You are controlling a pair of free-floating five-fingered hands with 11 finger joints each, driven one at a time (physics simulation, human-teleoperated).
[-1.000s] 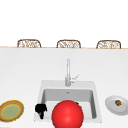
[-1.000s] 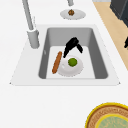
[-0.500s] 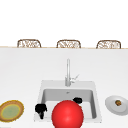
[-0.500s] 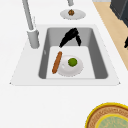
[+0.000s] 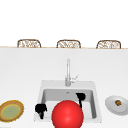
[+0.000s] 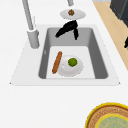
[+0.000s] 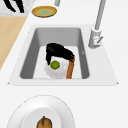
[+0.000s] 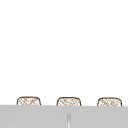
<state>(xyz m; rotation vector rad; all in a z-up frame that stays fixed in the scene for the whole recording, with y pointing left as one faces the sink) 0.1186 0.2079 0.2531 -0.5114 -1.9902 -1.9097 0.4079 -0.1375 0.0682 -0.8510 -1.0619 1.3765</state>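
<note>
Since a second ago the right hand (image 6: 68, 29) has risen clearly away from the plate, fingers straight and hanging down, holding nothing. The white round plate (image 6: 70, 66) with the small green lime (image 6: 72, 62) lies at its six o'clock in the left side view; the orange carrot (image 6: 56, 62) runs lengthwise alongside. The left hand (image 5: 41, 109) idles at the sink's (image 5: 42, 86) left front corner.

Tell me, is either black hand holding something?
No. The right hand hangs over the sink with straight fingers, above the white plate. The left hand holds nothing too.
</note>
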